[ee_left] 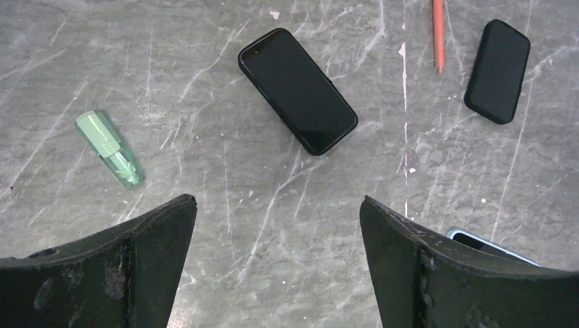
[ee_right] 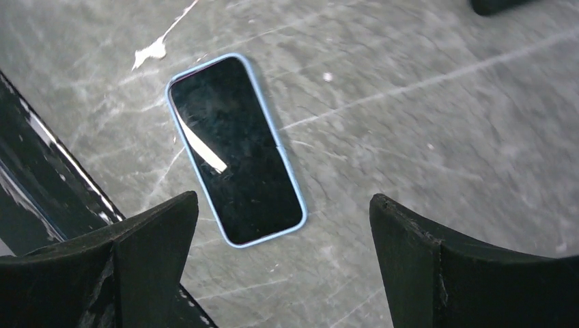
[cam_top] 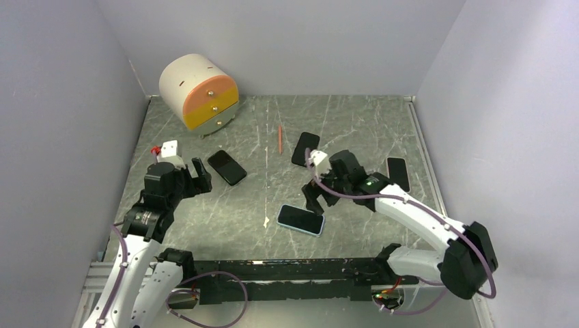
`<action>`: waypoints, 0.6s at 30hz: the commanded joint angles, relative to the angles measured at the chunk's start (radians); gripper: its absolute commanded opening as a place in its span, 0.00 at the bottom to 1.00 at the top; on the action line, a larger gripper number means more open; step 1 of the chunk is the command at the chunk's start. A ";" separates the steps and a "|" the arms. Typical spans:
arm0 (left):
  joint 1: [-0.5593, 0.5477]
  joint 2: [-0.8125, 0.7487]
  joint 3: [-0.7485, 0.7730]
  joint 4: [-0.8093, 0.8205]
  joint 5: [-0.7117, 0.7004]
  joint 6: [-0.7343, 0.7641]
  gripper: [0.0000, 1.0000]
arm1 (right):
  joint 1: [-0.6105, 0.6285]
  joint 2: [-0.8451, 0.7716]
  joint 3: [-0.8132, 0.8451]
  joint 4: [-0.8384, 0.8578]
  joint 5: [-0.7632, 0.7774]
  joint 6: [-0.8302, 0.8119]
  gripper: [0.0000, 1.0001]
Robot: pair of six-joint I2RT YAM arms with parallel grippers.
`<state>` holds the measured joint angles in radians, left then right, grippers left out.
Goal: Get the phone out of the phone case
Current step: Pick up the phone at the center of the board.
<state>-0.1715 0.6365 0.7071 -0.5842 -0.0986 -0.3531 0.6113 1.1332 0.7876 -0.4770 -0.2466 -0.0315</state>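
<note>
A phone in a light blue case (cam_top: 300, 219) lies screen up near the table's front middle; it also shows in the right wrist view (ee_right: 235, 150). My right gripper (cam_top: 315, 203) is open and empty, just above and behind that phone's right end, with the phone ahead of its left finger (ee_right: 283, 198). A black phone in a black case (cam_top: 227, 167) lies screen up at centre left, also seen in the left wrist view (ee_left: 297, 90). My left gripper (cam_top: 200, 178) is open and empty, short of it (ee_left: 276, 201).
A black case or phone (cam_top: 305, 148) lies face down at centre back, another (cam_top: 397, 173) screen up to the right. A red pencil (cam_top: 280, 139) and a round drawer unit (cam_top: 199, 92) lie further back, a small green tube at the left. A black rail (cam_top: 287, 270) runs along the front edge.
</note>
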 commanded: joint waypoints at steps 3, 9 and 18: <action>-0.005 0.000 0.012 0.040 0.004 0.021 0.95 | 0.106 0.135 0.005 0.045 -0.031 -0.300 0.99; -0.004 0.009 0.013 0.043 0.011 0.029 0.95 | 0.225 0.209 0.006 0.043 -0.034 -0.411 0.99; -0.005 0.009 0.008 0.052 0.020 0.033 0.95 | 0.285 0.293 0.013 0.081 -0.013 -0.424 0.99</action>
<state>-0.1730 0.6460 0.7071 -0.5793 -0.0975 -0.3355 0.8837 1.3956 0.7876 -0.4400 -0.2695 -0.4175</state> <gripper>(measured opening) 0.943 0.989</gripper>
